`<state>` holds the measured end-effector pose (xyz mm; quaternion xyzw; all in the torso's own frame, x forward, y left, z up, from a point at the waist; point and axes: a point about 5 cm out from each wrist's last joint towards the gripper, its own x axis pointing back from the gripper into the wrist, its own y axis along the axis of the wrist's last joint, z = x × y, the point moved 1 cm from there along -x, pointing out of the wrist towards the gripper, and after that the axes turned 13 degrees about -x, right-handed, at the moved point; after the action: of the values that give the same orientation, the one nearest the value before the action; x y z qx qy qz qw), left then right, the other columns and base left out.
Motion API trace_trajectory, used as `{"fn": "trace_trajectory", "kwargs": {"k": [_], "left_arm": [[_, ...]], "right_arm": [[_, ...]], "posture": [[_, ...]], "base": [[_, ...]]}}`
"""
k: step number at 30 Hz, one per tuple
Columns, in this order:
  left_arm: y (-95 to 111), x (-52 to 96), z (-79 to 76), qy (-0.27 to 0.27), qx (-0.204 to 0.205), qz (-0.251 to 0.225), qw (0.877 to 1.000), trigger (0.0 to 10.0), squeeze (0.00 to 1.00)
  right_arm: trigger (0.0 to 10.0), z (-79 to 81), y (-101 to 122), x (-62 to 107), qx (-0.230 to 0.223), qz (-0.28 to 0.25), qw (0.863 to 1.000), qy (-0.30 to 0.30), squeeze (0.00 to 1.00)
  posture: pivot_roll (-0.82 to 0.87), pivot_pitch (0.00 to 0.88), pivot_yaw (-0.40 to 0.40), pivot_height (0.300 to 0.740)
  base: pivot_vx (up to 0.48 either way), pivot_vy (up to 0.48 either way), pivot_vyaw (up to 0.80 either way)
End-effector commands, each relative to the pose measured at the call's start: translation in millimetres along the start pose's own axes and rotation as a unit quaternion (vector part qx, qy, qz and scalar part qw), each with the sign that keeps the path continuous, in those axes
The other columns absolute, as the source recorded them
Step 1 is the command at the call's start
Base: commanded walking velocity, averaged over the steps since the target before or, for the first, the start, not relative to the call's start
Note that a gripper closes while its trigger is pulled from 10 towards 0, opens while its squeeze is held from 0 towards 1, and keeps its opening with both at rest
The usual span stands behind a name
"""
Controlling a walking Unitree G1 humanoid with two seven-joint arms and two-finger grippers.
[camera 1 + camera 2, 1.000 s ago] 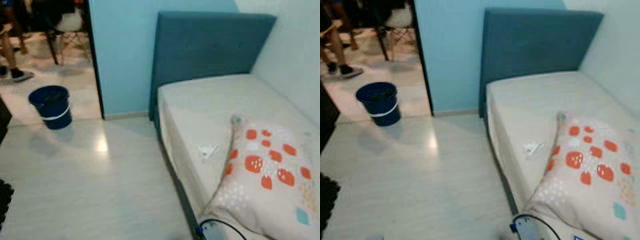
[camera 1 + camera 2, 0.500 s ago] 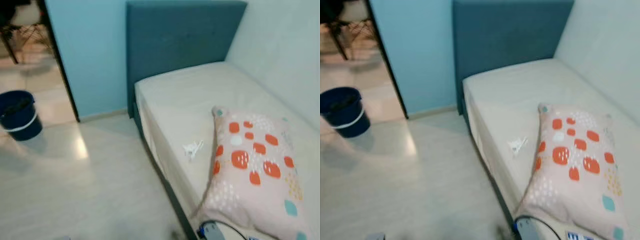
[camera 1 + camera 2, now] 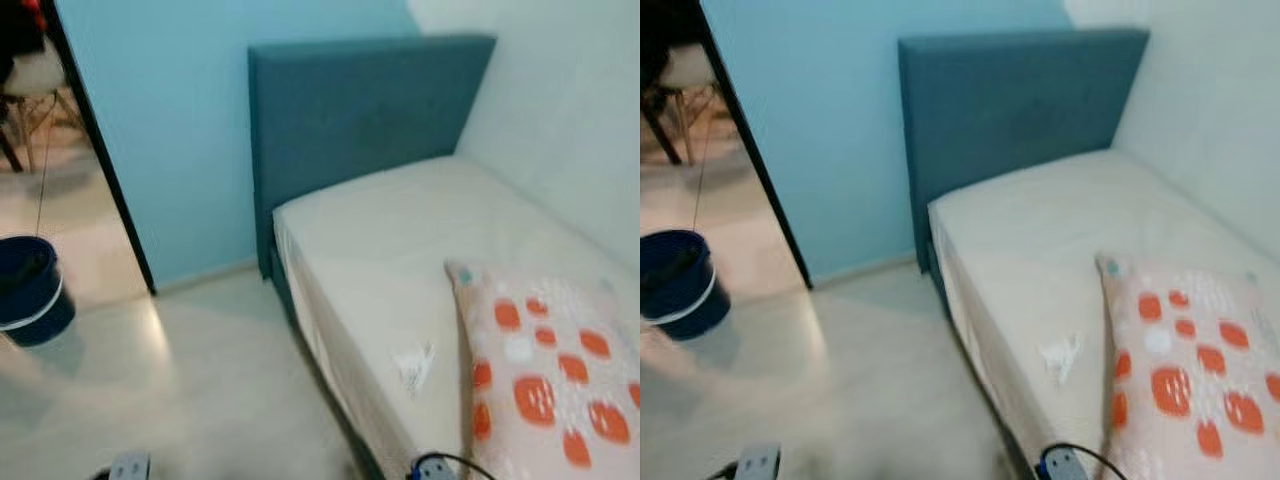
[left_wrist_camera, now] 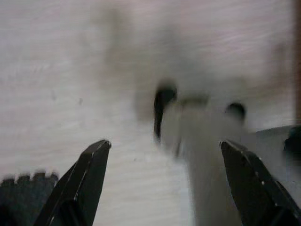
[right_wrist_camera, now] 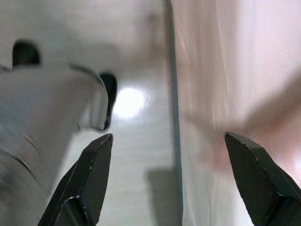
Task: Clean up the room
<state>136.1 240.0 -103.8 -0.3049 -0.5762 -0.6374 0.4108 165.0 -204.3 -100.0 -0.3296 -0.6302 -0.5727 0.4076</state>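
A crumpled white scrap of paper (image 3: pixel 413 365) lies on the bare white mattress (image 3: pixel 400 250) near its floor-side edge. Beside it on the right rests a pillow (image 3: pixel 550 375) with orange spots. In the left wrist view my left gripper (image 4: pixel 164 181) hangs open over the pale floor with nothing between its fingers. In the right wrist view my right gripper (image 5: pixel 171 179) is open too, held above the strip where the bed's side meets the floor. Both arms sit low, their wrists just showing at the bottom of the eye views.
A teal headboard (image 3: pixel 360 120) stands against the blue wall. A dark blue bucket (image 3: pixel 28 290) sits on the floor by the doorway at the left, with a chair (image 3: pixel 30 80) beyond it. Pale open floor (image 3: pixel 200 390) runs along the bed.
The whole picture has shifted, so the camera moved: the bed and the paper scrap look nearer, and the bucket sits at the left edge. Nothing itself has moved.
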Motion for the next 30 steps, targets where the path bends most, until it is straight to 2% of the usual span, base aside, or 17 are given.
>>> {"fn": "trace_trajectory", "kwargs": {"k": [1, 6, 11, 19, 23, 27, 28, 29, 30], "left_arm": [[-5, 0.9, 0.6, -0.002, 0.003, 0.007, 1.0, 10.0, 0.0], [2, 0.1, 0.3, -0.01, 0.019, -0.013, 1.0, 10.0, 0.0], [10, -0.7, -1.1, -0.019, 0.029, -0.034, 0.999, 10.0, 0.0], [18, -0.8, -3.3, -0.04, 0.025, -0.06, 0.997, 10.0, 0.0], [26, 0.3, -6.6, -0.076, 0.004, -0.092, 0.993, 10.0, 0.0], [28, 0.6, -7.2, -0.085, -0.004, -0.101, 0.991, 10.0, 0.0], [95, -2.4, -25.0, -0.106, -0.016, -0.171, 0.979, 10.0, 0.0], [120, -0.8, -31.4, -0.113, -0.021, -0.197, 0.974, 10.0, 0.0], [120, -0.8, -31.4, -0.113, -0.021, -0.197, 0.974, 10.0, 0.0]], "right_arm": [[10.0, 6.2, -3, -0.8, -0.003, 0.003, 1.0, 0.006, 0.0], [10.0, 5.6, -5, -0.7, -0.011, 0.008, 1.0, 0.003, 0.0], [10.0, 1.8, -6, -0.3, -0.037, 0.008, 0.999, -0.011, 0.0], [10.0, -9.0, 3, 0.5, -0.037, -0.011, 0.998, -0.049, 0.0], [10.0, -18.2, 31, 0.9, -0.039, -0.051, 0.995, -0.074, 0.0], [10.0, -20.2, 40, 1.2, -0.042, -0.064, 0.994, -0.079, 0.0], [10.0, -22.4, 54, 1.9, -0.045, -0.083, 0.992, -0.086, 0.0], [10.0, -23.0, 59, 2.2, -0.046, -0.09, 0.991, -0.089, 0.0], [10.0, -23.0, 59, 2.2, -0.046, -0.09, 0.991, -0.089, 0.0]], "posture": [[-0.12, 0.099, -0.077, 0.74], [-0.12, 0.104, -0.074, 0.74], [-0.12, 0.105, -0.069, 0.74], [-0.13, 0.106, -0.059, 0.74], [-0.13, 0.108, -0.057, 0.74], [-0.13, 0.109, -0.057, 0.74], [-0.13, 0.107, -0.053, 0.74], [-0.12, 0.107, -0.051, 0.74], [-0.12, 0.107, -0.051, 0.74]], "base": [[0.48, 0.0, 0.0], [0.427, 0.0, -0.31], [0.0, 0.0, -0.77], [0.0, 0.0, -0.77], [0.0, 0.0, -0.77], [0.0, 0.0, -0.77], [0.0, 0.0, -0.77], [0.0, 0.0, -0.77], [0.0, 0.0, -0.77]]}}
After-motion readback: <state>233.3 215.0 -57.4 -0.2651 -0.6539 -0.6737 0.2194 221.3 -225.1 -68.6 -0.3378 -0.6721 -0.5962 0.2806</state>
